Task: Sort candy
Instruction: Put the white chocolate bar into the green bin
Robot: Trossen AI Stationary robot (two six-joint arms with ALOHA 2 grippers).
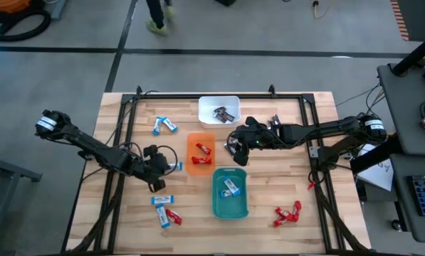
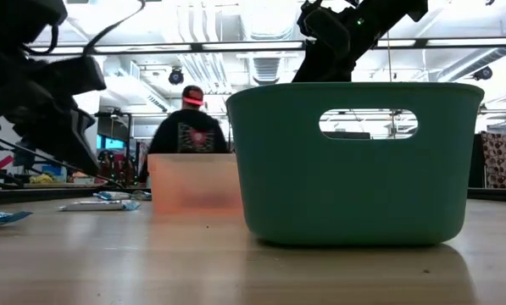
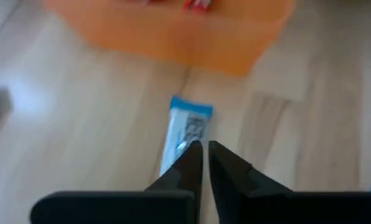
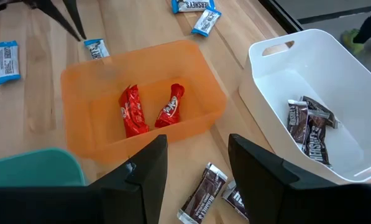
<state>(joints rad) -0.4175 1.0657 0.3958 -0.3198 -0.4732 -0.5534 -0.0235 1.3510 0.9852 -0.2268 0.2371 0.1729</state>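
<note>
A: While three trays are partly filled near the middle of the table (image 1: 269, 235), how much of the sorting can be counted as done?

B: Roughly half, it is judged; two red candies (image 4: 151, 109) are seen in the orange tray (image 1: 201, 153), dark brown candies (image 4: 309, 124) in the white tray (image 1: 219, 109) near the far edge, and blue-and-white ones (image 1: 231, 188) in the teal tray (image 1: 230, 193) toward the near edge.

A: And what is left loose?

B: A blue-and-white pair (image 1: 164, 126) is left toward the far left corner; two blue-and-white pieces and a red one (image 1: 166, 210) lie near the near left corner; a red cluster (image 1: 288, 212) lies toward the near right corner; dark candies (image 4: 204, 193) are seen on the wood under the right gripper (image 4: 194, 162), whose jaws are held apart and empty.

A: Is anything held by the left gripper (image 3: 201, 155)?

B: Its jaws are drawn nearly together at the end of a blue-and-white candy (image 3: 185, 134) beside the orange tray; a firm grip cannot be confirmed.

A: What is in the way?

B: The trays are set close together, so the arms are crowded mid-table; a person (image 2: 189, 127) is seen beyond the table, well clear.
</note>
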